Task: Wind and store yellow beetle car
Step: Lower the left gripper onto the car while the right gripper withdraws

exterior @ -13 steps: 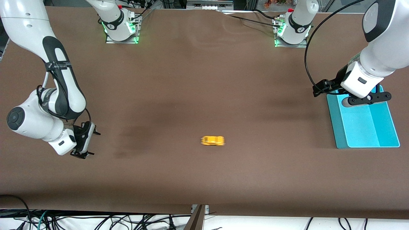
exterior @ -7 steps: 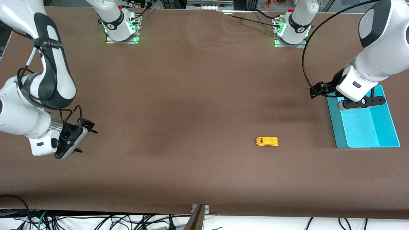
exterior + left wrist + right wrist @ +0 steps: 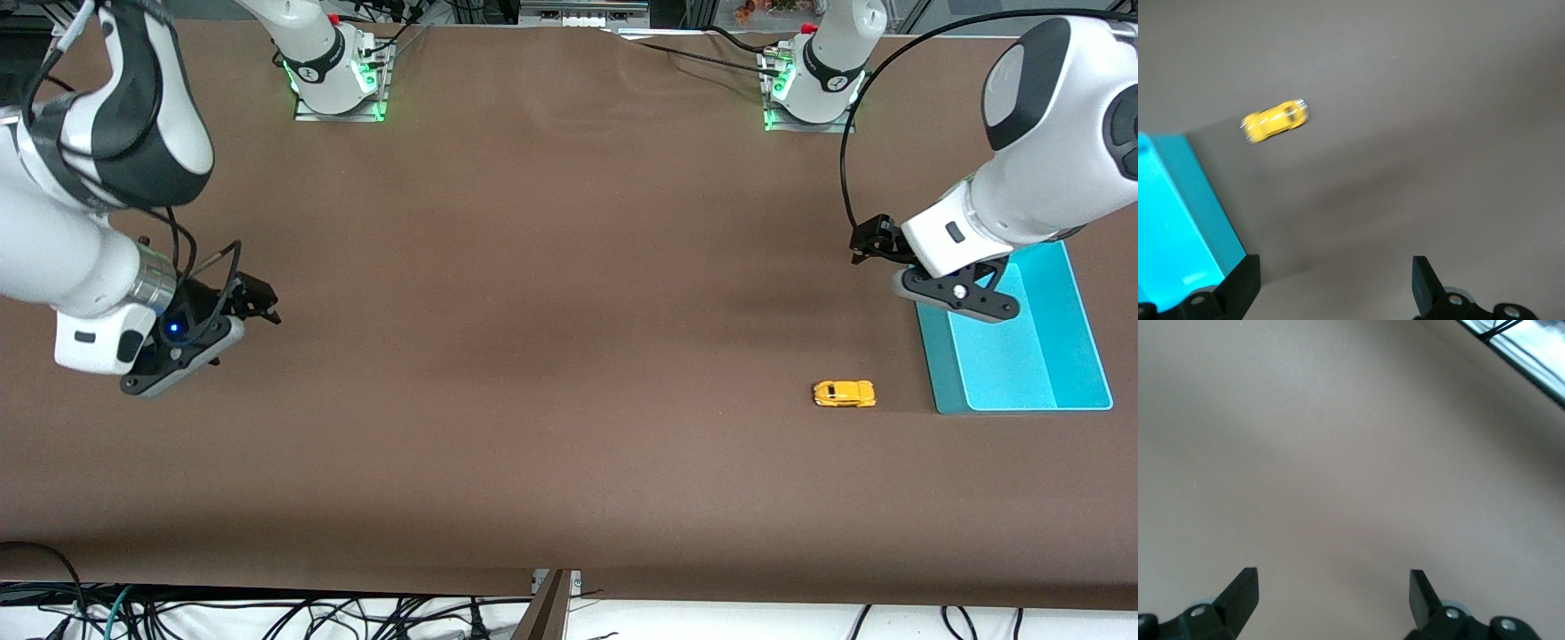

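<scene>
The yellow beetle car (image 3: pixel 845 394) stands on the brown table, a short way from the teal tray (image 3: pixel 933 356) on the side toward the right arm's end. The left wrist view shows the car (image 3: pixel 1275 121) blurred, beside the tray's wall (image 3: pixel 1201 200). My left gripper (image 3: pixel 958 300) hangs open and empty over the tray's edge, apart from the car; its jaws (image 3: pixel 1335 280) frame bare table. My right gripper (image 3: pixel 182 360) is open and empty, up over the table at the right arm's end, with only bare table between its fingers (image 3: pixel 1331 587).
The two arm bases (image 3: pixel 338 80) (image 3: pixel 813 89) stand along the table edge farthest from the front camera. Cables (image 3: pixel 267 613) hang below the table's near edge.
The car has rolled across the table from its middle toward the left arm's end, stopping near the tray. The right arm has lifted and pulled back. The left gripper has turned at the tray's edge.
</scene>
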Motion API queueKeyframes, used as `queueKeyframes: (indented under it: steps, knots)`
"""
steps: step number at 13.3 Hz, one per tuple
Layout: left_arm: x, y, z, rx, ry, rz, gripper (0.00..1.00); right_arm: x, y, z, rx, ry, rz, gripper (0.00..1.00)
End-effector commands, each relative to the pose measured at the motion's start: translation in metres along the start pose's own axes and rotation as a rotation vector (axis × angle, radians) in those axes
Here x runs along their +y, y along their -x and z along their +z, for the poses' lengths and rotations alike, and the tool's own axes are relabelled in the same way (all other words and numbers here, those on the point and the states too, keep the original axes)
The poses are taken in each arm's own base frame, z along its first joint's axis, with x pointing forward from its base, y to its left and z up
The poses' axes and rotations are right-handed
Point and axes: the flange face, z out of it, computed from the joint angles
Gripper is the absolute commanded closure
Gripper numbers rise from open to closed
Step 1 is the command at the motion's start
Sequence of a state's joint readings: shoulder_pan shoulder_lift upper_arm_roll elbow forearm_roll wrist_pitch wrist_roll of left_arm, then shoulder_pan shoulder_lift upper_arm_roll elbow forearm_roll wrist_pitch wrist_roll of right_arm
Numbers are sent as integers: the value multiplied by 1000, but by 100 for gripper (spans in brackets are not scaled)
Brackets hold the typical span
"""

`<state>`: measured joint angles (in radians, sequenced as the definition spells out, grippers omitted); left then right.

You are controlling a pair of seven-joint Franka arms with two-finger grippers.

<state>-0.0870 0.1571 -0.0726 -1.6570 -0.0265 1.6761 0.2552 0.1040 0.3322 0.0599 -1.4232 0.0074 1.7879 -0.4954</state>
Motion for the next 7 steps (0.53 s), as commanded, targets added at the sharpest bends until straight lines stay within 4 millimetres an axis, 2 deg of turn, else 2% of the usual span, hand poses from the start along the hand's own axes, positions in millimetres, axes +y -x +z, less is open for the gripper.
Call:
queueKeyframes:
  steps: [1,3,6,7]
  knots:
    - [-22,-17,25,-37,8,200,0,-3,18,-50,31,68,22,0]
    - [-35,-32,50,-28,1,354,0,0,28,-74,60,102,34,0]
    - [-70,-52,106,-11,-8,574,0,3,39,-87,59,137,50,0]
    - [-82,-58,127,-25,-49,685,0,4,43,-87,46,123,111,0]
